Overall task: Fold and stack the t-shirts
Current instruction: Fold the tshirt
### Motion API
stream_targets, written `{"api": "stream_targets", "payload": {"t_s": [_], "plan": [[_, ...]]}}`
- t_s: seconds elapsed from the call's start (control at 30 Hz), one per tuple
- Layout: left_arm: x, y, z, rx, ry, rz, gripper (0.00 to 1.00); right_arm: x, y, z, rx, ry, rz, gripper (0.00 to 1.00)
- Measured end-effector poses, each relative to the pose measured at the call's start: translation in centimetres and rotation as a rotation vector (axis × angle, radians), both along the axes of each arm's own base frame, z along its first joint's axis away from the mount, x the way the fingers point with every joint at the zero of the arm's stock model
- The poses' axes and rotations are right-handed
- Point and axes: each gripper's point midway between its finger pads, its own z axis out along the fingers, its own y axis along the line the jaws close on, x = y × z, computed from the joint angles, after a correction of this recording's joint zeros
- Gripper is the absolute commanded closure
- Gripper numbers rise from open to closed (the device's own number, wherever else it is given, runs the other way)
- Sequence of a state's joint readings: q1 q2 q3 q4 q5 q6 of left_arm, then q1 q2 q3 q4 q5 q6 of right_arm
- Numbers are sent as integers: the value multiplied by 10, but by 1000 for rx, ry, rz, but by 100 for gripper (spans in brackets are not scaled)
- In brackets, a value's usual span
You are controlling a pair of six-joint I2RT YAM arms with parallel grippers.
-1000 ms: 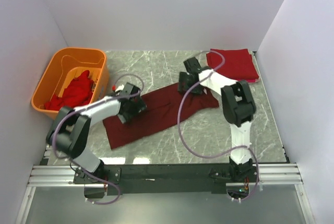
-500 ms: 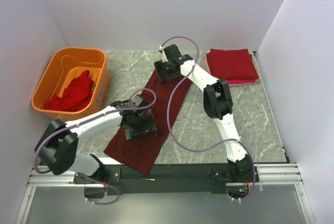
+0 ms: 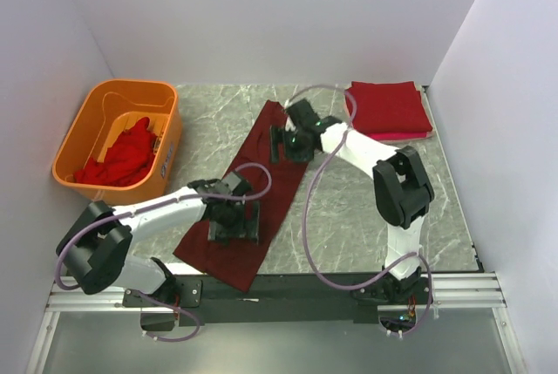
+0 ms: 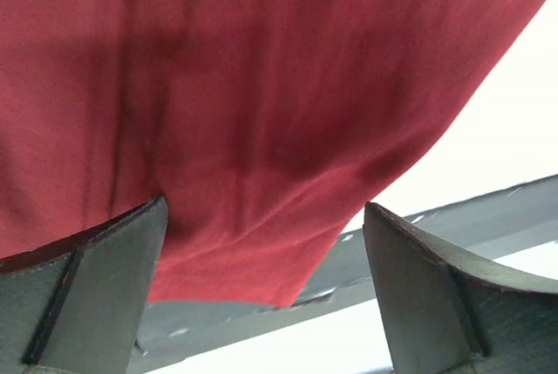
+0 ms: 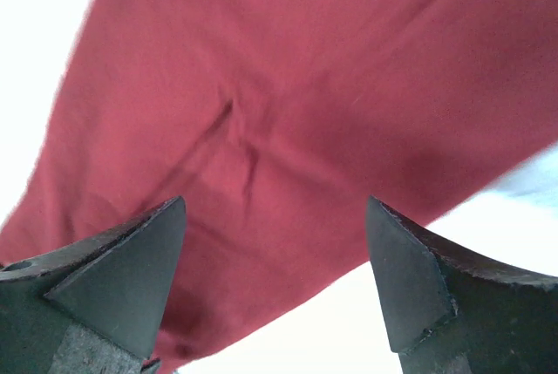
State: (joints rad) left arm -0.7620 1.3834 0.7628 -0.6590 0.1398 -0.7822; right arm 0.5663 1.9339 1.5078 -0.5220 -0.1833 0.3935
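Observation:
A dark maroon t-shirt (image 3: 277, 184) lies as a long folded strip from the far middle of the table to its front edge, where its near corner hangs over. My left gripper (image 3: 234, 226) is low over the near part of the strip. In the left wrist view it is open (image 4: 266, 295), with the cloth (image 4: 261, 86) between and beyond the fingers. My right gripper (image 3: 286, 143) is over the far part. It is also open (image 5: 275, 278), just above the cloth (image 5: 288, 86). A folded stack of red t-shirts (image 3: 388, 108) lies at the far right. More red t-shirts (image 3: 122, 156) are bunched in the tub.
The orange plastic tub (image 3: 87, 121) stands at the far left against the wall. White walls close in the table on three sides. The black rail (image 3: 288, 291) with the arm bases runs along the front edge. Purple cables loop over the shirt.
The maroon shirt has swung from lying crosswise to running from far to near. The right gripper has risen above the strip's far part. The left gripper has moved slightly nearer.

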Motion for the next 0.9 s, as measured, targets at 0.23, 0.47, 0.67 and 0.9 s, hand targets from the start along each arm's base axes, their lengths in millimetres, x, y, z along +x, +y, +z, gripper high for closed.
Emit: {"api": "stream_targets", "payload": {"t_s": [0.23, 0.47, 0.67, 0.9], "plan": [[-19, -4, -10, -15, 49, -77, 1, -23, 7, -51, -31, 141, -12, 10], [-13, -37, -7, -112, 96, -116, 1, 42, 2, -55, 10, 158, -86, 10], [28, -99, 0, -237, 64, -160, 1, 128, -1, -50, 74, 123, -119, 10], [76, -148, 8, -298, -19, -175, 1, 175, -24, -43, 198, 59, -127, 9]]}}
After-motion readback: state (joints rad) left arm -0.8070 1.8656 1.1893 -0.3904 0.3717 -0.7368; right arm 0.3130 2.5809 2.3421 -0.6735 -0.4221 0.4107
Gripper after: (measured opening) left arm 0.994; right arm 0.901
